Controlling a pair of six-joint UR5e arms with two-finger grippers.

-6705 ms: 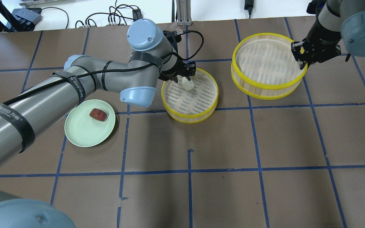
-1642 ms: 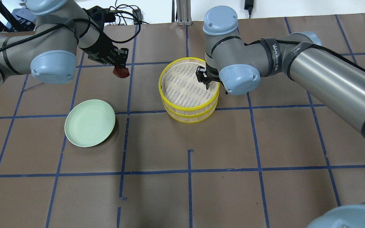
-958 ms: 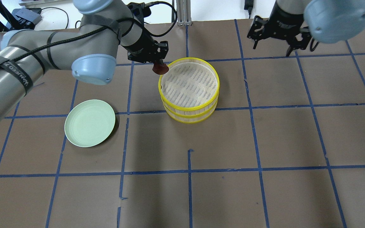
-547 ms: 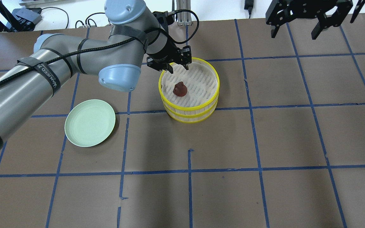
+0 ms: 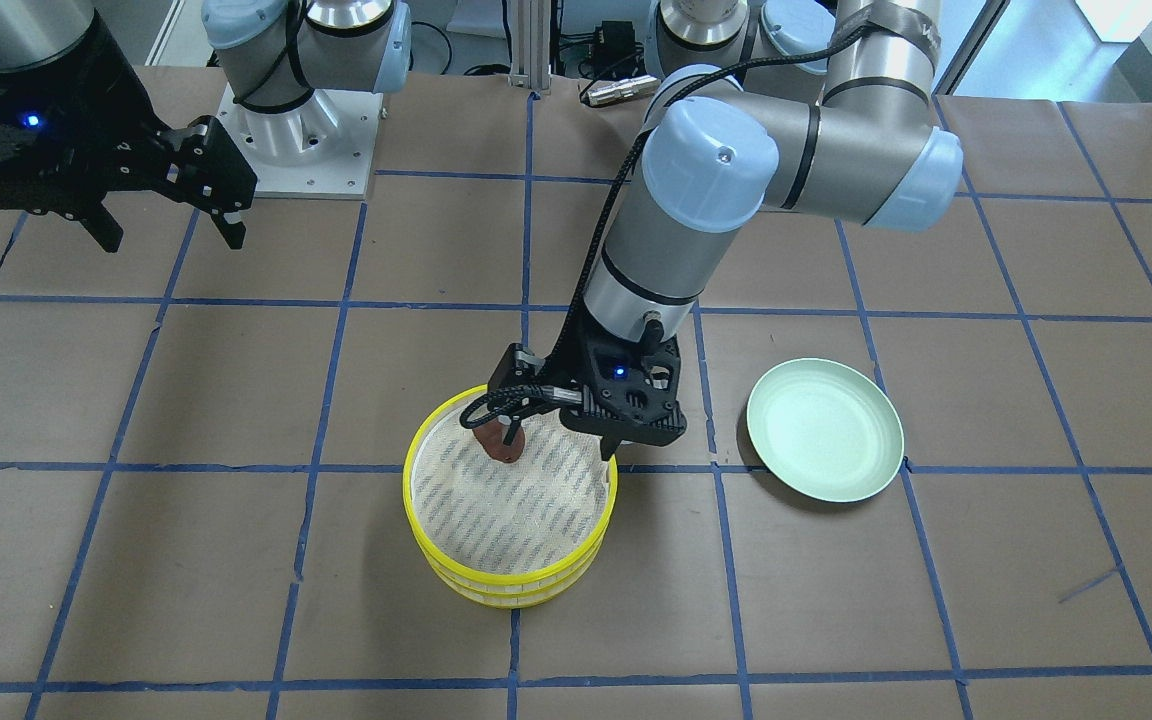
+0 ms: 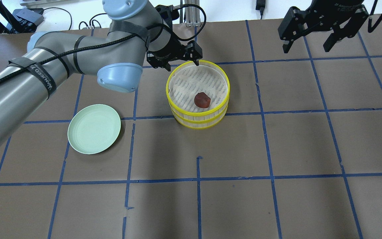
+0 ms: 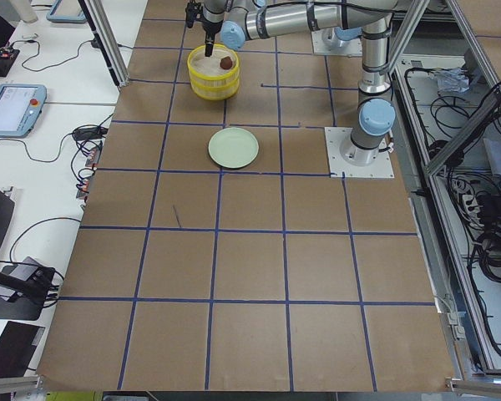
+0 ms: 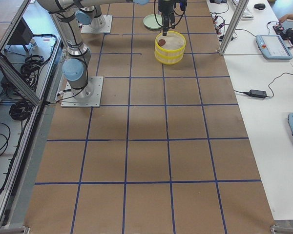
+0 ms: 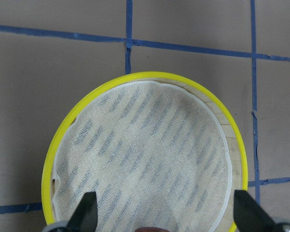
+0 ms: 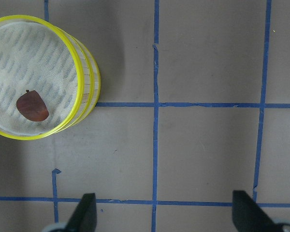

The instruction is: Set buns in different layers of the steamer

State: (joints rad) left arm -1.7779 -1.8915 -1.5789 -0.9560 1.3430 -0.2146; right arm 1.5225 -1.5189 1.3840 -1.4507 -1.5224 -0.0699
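The steamer (image 6: 197,117) stands as two stacked yellow-rimmed tiers. The dark reddish-brown bun (image 6: 202,99) lies loose on the top tier's mesh, on the side near the robot; it also shows in the front view (image 5: 499,447) and the right wrist view (image 10: 33,106). My left gripper (image 6: 182,65) hangs open and empty above the top tier; the left wrist view shows its open fingers (image 9: 87,212) over the mesh. My right gripper (image 6: 307,46) is open and empty, high at the far right. The white bun is hidden.
An empty pale green dish (image 6: 94,128) lies on the brown table to the left of the steamer in the top view, to its right in the front view (image 5: 826,430). Blue tape lines cross the table. Cables and boxes lie past the far edge.
The right arm stacked the second tier over the white bun and pulled away. The left gripper carried the brown bun from the dish and let it go; it has since shifted right on the mesh.
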